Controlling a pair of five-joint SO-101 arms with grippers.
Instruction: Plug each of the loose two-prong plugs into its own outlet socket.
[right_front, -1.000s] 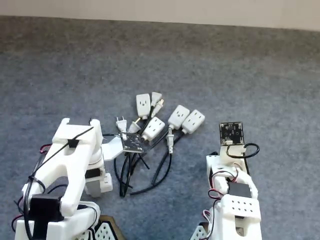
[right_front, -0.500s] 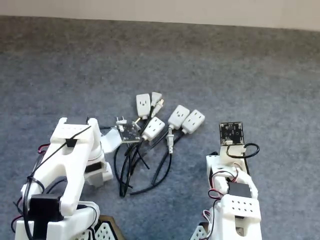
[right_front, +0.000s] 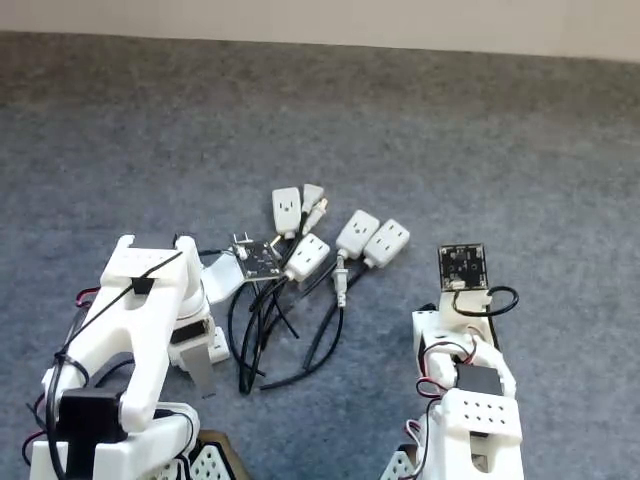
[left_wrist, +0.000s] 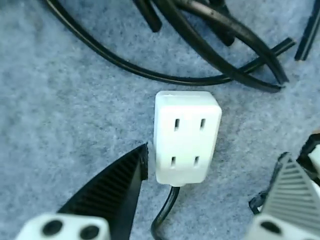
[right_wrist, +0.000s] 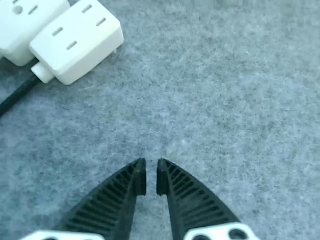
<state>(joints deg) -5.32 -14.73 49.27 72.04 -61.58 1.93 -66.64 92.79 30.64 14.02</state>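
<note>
The task seems to be at its very beginning: in the high view the white socket blocks (right_front: 357, 233) and a loose two-prong plug (right_front: 241, 243) lie in one cluster in the middle of the table (right_front: 450, 130), and, as far as I can judge, no plug is inserted yet. The left hand (left_wrist: 215, 155) hangs directly above one socket block (left_wrist: 186, 137), with its fingers spread wide on both sides of it and holding nothing. I think the step is the approach for a grasp. The next move needs the hand to go down and close on the smooth sides of the block without catching its cord. The right hand (right_wrist: 151, 175) is over bare table near two other socket blocks (right_wrist: 75, 40), its fingers almost together and nothing between them. The blocks are hard, glossy plastic, rectangular with rounded corners. The black cords (right_front: 258, 315) are thin, flexible and tangled. The table cover is grey and felt-like, so it probably gives good friction.
</note>
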